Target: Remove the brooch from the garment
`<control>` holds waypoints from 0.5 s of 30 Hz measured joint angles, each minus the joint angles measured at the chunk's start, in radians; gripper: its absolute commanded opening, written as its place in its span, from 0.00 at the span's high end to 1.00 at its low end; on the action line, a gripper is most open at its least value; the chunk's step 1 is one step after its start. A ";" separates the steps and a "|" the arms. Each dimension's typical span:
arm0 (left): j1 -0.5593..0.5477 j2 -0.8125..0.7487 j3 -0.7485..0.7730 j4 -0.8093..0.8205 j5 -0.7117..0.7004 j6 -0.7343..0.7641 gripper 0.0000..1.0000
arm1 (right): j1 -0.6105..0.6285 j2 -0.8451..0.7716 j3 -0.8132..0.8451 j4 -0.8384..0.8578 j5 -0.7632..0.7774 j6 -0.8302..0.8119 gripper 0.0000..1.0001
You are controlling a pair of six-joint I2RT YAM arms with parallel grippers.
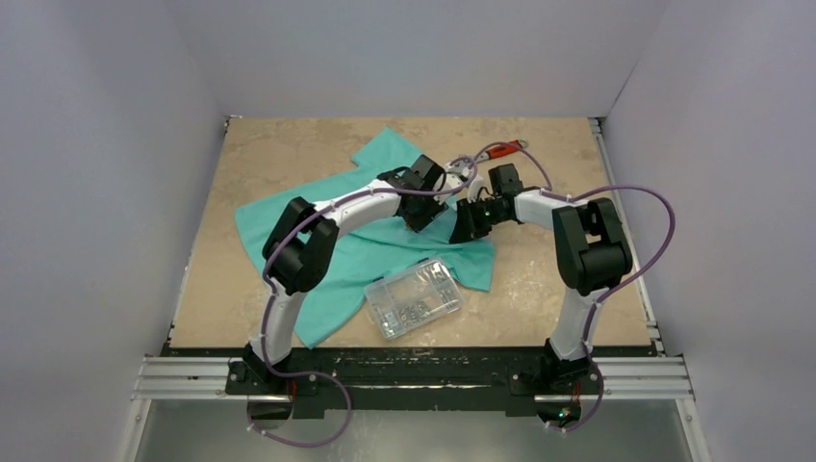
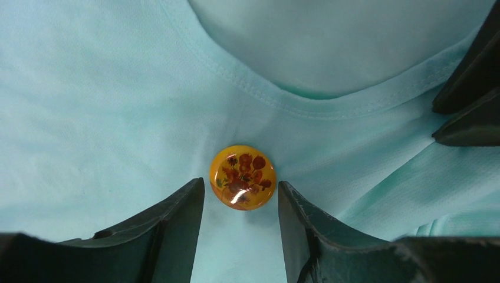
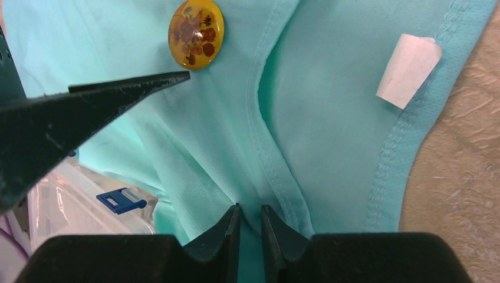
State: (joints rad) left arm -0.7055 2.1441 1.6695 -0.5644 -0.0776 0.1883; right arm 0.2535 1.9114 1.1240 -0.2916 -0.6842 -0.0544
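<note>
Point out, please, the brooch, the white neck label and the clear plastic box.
brooch [image 2: 242,177]: left wrist view, centre of its orange face.
white neck label [image 3: 408,71]: right wrist view, middle of the tag.
clear plastic box [image 1: 414,296]: top external view, middle of its lid.

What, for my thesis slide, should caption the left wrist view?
Open left gripper straddles a small round orange-yellow brooch on the teal-green fabric T-shirt, near its neckline.
</note>
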 measured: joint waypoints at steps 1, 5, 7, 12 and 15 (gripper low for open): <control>-0.004 0.000 0.000 0.009 0.000 0.008 0.50 | -0.004 0.000 -0.001 0.000 -0.005 0.002 0.77; -0.018 0.000 0.000 0.030 -0.002 0.035 0.50 | -0.011 0.000 -0.003 -0.002 -0.016 0.003 0.77; -0.026 0.001 0.000 0.039 -0.007 0.050 0.52 | -0.012 0.000 -0.003 -0.003 -0.018 0.002 0.77; -0.039 0.001 -0.016 0.072 -0.035 0.089 0.54 | -0.012 0.000 -0.003 -0.004 -0.019 0.002 0.77; -0.044 0.006 -0.025 0.078 -0.058 0.105 0.51 | -0.012 0.001 -0.003 -0.010 -0.020 0.004 0.77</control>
State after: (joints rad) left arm -0.7494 2.1502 1.6444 -0.4862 -0.1360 0.2932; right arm 0.2413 1.9125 1.1206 -0.3016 -0.7040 -0.0505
